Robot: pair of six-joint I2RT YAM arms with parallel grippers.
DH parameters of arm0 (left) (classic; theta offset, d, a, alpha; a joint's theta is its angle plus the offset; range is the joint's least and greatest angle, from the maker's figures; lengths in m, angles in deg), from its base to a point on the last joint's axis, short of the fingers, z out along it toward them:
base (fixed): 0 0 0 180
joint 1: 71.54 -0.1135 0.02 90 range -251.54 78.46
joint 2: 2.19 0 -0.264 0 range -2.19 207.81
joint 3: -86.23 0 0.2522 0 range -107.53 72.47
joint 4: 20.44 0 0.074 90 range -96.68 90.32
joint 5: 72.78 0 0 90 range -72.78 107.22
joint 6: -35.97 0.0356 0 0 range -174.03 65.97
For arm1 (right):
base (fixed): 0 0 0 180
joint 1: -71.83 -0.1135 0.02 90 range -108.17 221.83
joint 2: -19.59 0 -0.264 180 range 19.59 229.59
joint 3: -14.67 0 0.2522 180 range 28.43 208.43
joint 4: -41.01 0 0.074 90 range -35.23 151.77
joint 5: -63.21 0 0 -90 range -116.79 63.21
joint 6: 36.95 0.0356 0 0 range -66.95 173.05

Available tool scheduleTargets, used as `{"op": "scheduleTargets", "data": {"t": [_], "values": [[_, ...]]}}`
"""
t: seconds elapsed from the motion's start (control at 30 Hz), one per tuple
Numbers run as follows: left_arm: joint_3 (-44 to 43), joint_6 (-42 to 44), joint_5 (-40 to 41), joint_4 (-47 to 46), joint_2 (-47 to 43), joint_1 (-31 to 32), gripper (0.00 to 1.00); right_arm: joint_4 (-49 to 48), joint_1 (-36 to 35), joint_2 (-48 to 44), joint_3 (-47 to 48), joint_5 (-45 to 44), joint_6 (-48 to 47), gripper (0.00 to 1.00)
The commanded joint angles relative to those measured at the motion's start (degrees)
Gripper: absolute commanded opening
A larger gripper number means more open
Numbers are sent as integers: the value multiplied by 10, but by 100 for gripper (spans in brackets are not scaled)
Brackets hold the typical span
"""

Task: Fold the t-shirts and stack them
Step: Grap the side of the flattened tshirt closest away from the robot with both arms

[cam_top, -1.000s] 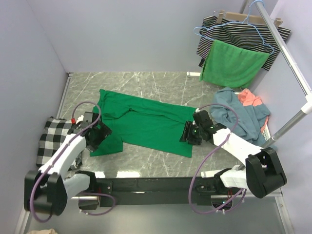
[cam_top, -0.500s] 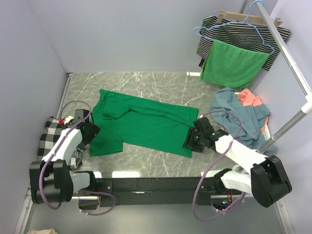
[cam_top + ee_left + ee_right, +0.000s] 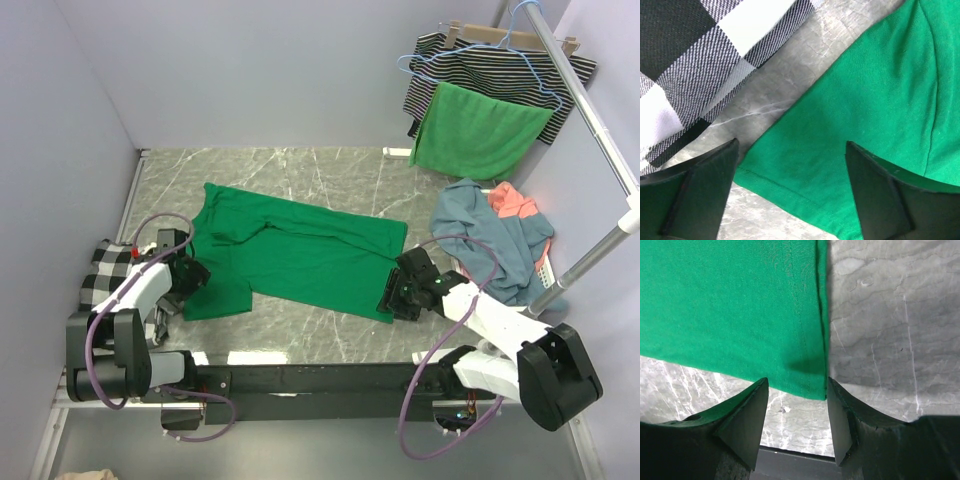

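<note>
Green t-shirt (image 3: 300, 250) spread out mid-table (image 3: 330, 170), not yet folded; left gripper (image 3: 792, 165) jaws wide apart over its near-left corner; right gripper (image 3: 796, 390) jaws apart straddling near-right hem corner; nothing clamped; we read both as lined up to pinch corners for a fold.

Grey marble table (image 3: 300, 170), veined white, with lavender walls (image 3: 280, 70) on the left, far and right sides. Black-and-white checked cloth (image 3: 105, 275) lies flat at near left. At far right a metal rail (image 3: 590, 112) slants along the wall. A wooden hanger (image 3: 490, 35) on it carries a thin-striped black-and-white garment (image 3: 470, 72). Bright green cloth (image 3: 480, 135) hangs in front of the garment, overlapping its lower part.
</note>
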Motion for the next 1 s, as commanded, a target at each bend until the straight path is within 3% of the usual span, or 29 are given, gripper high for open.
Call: {"op": "scheduleTargets", "data": {"t": [0.0,0.13,0.3,0.47,0.57,0.6,0.7,0.97], "values": [[27,-4,-48,-41,1,-2,88,-6,-4,-8,-14,-15,20,57],[26,-4,-53,-40,-2,3,74,-13,-4,-11,-21,-13,30,54],[26,-10,-46,-35,-10,24,65,-22,-4,-7,-26,-10,36,51],[25,-15,-34,-29,-9,33,32,-49,-7,28,-24,10,35,41],[24,-17,-32,-27,-13,48,13,-50,-10,33,-20,7,33,29],[23,-17,-32,-25,-14,48,5,-50,-10,32,-16,2,31,16],[19,-20,-30,-16,-25,49,1,-40,-11,22,-2,-11,22,0],[-41,-18,-45,39,-82,45,1,12,-11,-19,43,-71,3,0]]}}
